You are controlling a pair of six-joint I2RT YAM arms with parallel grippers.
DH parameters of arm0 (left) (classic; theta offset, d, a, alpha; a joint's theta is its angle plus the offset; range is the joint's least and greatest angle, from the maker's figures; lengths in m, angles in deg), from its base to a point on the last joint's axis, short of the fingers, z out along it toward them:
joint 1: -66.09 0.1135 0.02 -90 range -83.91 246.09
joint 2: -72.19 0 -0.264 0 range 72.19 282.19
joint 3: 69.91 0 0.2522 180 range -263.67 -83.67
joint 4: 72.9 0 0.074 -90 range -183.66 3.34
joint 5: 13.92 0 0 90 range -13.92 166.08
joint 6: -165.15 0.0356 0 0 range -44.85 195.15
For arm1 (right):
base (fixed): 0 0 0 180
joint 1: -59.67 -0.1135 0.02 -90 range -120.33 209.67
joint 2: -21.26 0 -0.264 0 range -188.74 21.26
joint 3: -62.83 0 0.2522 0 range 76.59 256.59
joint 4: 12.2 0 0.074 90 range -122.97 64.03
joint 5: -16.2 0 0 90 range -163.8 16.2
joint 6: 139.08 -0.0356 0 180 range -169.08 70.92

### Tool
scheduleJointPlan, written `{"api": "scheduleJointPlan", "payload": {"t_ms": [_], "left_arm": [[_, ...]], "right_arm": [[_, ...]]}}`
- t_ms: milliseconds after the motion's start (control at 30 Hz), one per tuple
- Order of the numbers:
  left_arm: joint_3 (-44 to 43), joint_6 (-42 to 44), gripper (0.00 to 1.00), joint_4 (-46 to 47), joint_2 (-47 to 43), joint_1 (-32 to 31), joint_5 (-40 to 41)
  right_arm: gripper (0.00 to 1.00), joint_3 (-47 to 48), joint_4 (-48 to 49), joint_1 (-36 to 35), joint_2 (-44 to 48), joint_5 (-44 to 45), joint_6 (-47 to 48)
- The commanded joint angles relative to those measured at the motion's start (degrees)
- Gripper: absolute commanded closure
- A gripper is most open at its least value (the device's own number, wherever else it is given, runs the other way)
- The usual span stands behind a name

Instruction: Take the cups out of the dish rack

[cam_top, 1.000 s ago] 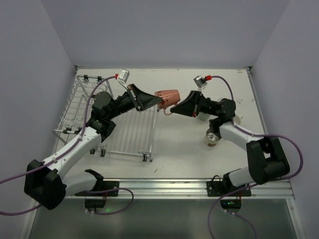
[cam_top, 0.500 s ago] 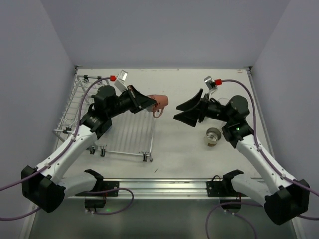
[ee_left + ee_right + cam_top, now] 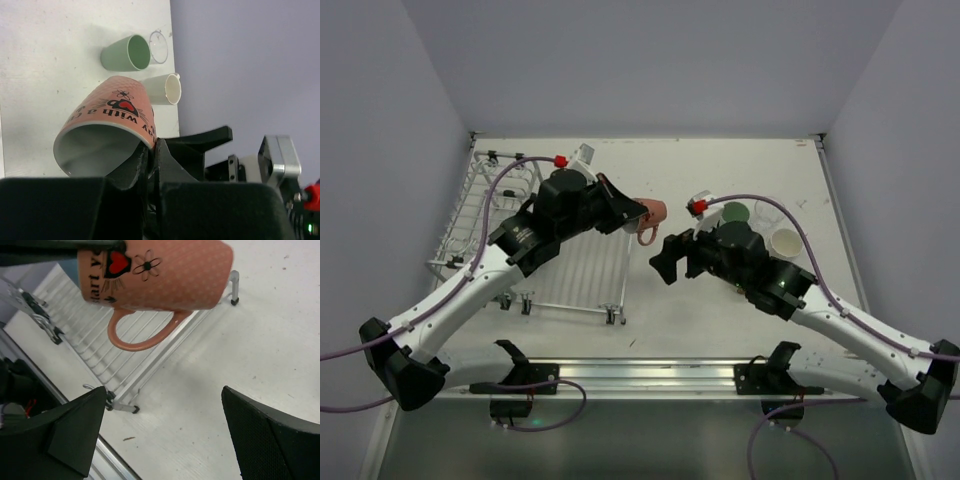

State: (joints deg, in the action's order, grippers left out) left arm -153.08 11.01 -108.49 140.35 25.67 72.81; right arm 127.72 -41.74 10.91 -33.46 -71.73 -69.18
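Pink mug (image 3: 653, 212): pinched at the rim by the left hand (image 3: 634, 211), airborne just past the dish rack (image 3: 570, 275), above the worktop (image 3: 710, 320).
Right hand (image 3: 668, 256): fingers apart, empty, near the mug.
Risk: the thin rim pinch slips, the tilted mug drops, or the hands collide.

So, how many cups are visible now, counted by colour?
Pink mug, held in the left gripper: 1
Green cup: 1
Clear cup: 1
Cream cup: 1
Blue cup: 1
Total: at least 5
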Motion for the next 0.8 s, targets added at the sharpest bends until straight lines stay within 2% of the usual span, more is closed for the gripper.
{"api": "scheduleJointPlan", "payload": {"t_ms": [0, 167, 300, 467, 600, 767], "left_arm": [[-4.68, -4.24, 1.00, -2.43, 1.79, -1.32, 8.09], [-7.75, -5.21, 1.00, -7.61, 3.82, -1.50, 11.17], [-11.27, -5.47, 1.00, -11.57, 6.98, -1.50, 12.06], [-12.59, -6.79, 1.00, -12.63, 8.48, -1.76, 11.44], [-14.96, -6.79, 1.00, -14.56, 9.27, -2.03, 12.58], [-16.72, -6.70, 1.00, -16.67, 9.45, -2.03, 13.11]], "right_arm": [[0.01, 4.58, -2.95, -7.91, -1.53, 19.71, 3.66], [0.03, 7.49, -4.79, -13.82, -3.55, 30.87, 4.54], [0.05, 10.46, -5.85, -17.86, -5.74, 35.36, 5.86], [0.08, 15.74, -8.49, -21.55, -15.05, 40.38, 8.14], [0.12, 22.41, -13.49, -23.58, -22.44, 45.30, 6.48], [0.21, 25.68, -15.25, -24.46, -26.75, 49.07, 5.86]]}}
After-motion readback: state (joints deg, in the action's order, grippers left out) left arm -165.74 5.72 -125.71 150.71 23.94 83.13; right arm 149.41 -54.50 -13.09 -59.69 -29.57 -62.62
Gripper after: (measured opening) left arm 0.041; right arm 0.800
